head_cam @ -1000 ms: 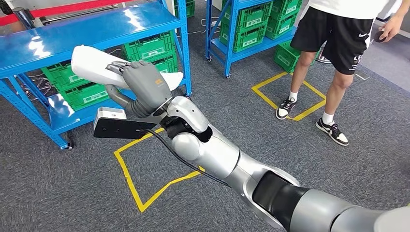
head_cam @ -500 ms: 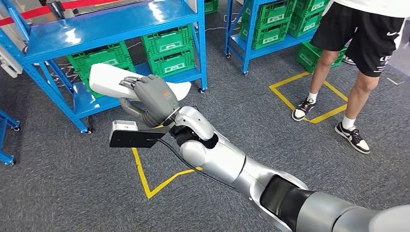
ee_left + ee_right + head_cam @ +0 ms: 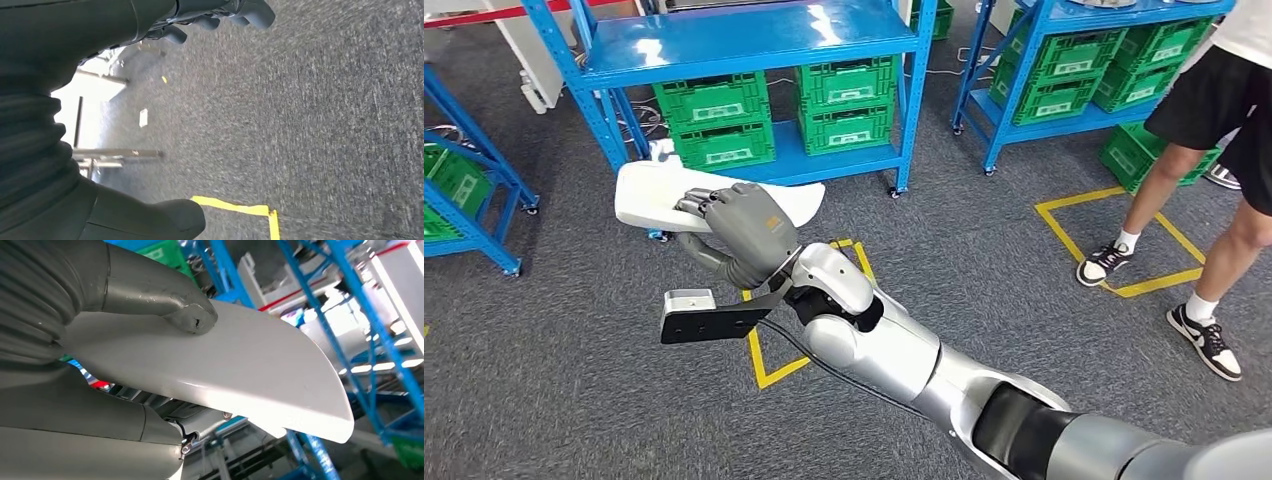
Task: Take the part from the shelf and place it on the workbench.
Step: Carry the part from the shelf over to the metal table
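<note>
A long white curved part [image 3: 649, 193] hangs above the grey carpet in front of the blue shelf [image 3: 744, 40]. My right hand [image 3: 744, 230] grips it from above near its middle, arm stretched forward. The right wrist view shows the part [image 3: 250, 370] from close by, the thumb [image 3: 165, 300] pressed on its smooth face and the rest of the hand under it. My left hand [image 3: 75, 60] hangs over the carpet in the left wrist view, its fingers [image 3: 240, 12] apart from the thumb with nothing between them.
Green crates [image 3: 714, 120] fill the blue shelf's lower level. Another blue shelf [image 3: 1064, 110] with crates stands at the right, a third [image 3: 464, 170] at the left. A person [image 3: 1214, 130] stands at the right by a yellow tape square [image 3: 1114, 240]. More yellow tape [image 3: 769, 370] marks the floor under my arm.
The whole picture has shifted rightward, so the camera has turned left. The shelf now lies farther from my hand. My right hand still grips the white part.
</note>
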